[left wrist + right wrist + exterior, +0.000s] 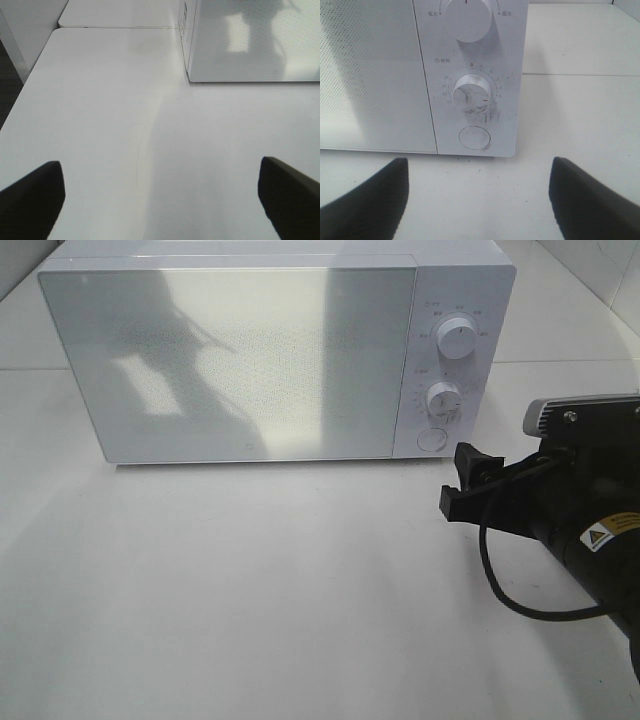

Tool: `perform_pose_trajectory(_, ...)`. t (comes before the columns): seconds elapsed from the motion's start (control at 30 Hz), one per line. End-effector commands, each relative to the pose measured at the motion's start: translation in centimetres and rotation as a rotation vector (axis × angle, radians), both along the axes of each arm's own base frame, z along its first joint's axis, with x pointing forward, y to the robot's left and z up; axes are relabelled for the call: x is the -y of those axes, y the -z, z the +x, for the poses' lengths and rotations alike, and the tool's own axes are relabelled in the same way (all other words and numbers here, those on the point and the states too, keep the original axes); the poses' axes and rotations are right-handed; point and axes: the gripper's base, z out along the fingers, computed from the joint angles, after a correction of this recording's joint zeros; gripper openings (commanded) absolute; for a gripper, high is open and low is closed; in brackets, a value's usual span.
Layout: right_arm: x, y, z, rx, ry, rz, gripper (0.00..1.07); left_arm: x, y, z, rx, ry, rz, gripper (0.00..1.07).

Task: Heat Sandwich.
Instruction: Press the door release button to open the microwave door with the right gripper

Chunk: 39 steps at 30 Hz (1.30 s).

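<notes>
Likely door-opening step: left pincer [160,200], right pincer [458,480] apart, empty; next, square press on microwave [230,350] round button [431,439], 6 o'clock of timer dial [443,400].

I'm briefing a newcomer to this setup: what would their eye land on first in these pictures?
The large white box-shaped microwave, door closed, fills the back of the white table. Next comes the right arm's black end effector, open and facing the round white button under the smudged white timer dial on the right of the microwave's front.
</notes>
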Motion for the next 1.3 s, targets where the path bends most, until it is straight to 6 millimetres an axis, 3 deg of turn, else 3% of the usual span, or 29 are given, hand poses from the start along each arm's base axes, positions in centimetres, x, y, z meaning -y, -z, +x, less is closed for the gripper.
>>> perform_pose_trajectory(0.03,0.0,-0.6,0.1,0.069,0.005,0.008,0.75,0.0,0.0,-0.4,0.033,-0.004,-0.004,1.01)
perform_pose_trajectory(0.17,0.0,-0.6,0.1,0.058,0.028,0.109,0.75,0.0,0.0,-0.4,0.033,-0.004,-0.004,1.01)
perform_pose_trajectory(0.4,0.0,-0.5,0.1,-0.001,0.147,0.627,0.75,0.0,0.0,-0.4,0.033,-0.004,-0.004,1.01)
perform_pose_trajectory(0.47,-0.1,-0.5,0.1,-0.009,0.157,0.678,0.75,0.0,0.0,-0.4,0.033,-0.004,-0.004,1.01)
perform_pose_trajectory(0.57,-0.1,-0.5,0.0,-0.04,0.216,0.926,0.75,0.0,0.0,-0.4,0.033,-0.004,-0.004,1.01)
perform_pose_trajectory(0.63,-0.1,-0.5,0.0,-0.048,0.228,0.972,0.75,0.0,0.0,-0.4,0.033,-0.004,-0.004,1.01)
perform_pose_trajectory(0.8,-0.1,0.0,-0.1,-0.132,0.331,1.281,0.74,0.0,0.0,-0.4,0.033,-0.004,-0.004,1.01)
perform_pose_trajectory(1.0,-0.2,0.4,-0.2,-0.186,0.393,1.406,0.65,0.0,0.0,-0.4,0.033,-0.004,-0.004,1.01)
perform_pose_trajectory(1.1,-0.2,0.6,-0.3,-0.207,0.409,1.413,0.45,0.0,0.0,-0.4,0.033,-0.004,-0.004,1.01)
perform_pose_trajectory(1.17,-0.2,0.6,-0.3,-0.212,0.414,1.415,0.39,0.0,0.0,-0.4,0.033,-0.004,-0.004,1.01)
perform_pose_trajectory(1.2,-0.2,0.7,-0.3,-0.223,0.422,1.418,0.21,0.0,0.0,-0.4,0.033,-0.004,-0.004,1.01)
perform_pose_trajectory(1.23,-0.3,0.7,-0.3,-0.229,0.425,1.416,0.12,0.0,0.0,-0.4,0.033,-0.004,-0.004,1.01)
perform_pose_trajectory(1.27,-0.3,0.8,-0.3,-0.233,0.428,1.415,0.05,0.0,0.0,-0.4,0.033,-0.004,-0.004,1.01)
perform_pose_trajectory(1.3,-0.3,0.8,-0.3,-0.233,0.428,1.415,0.05,0.0,0.0,-0.4,0.033,-0.004,-0.004,1.01)
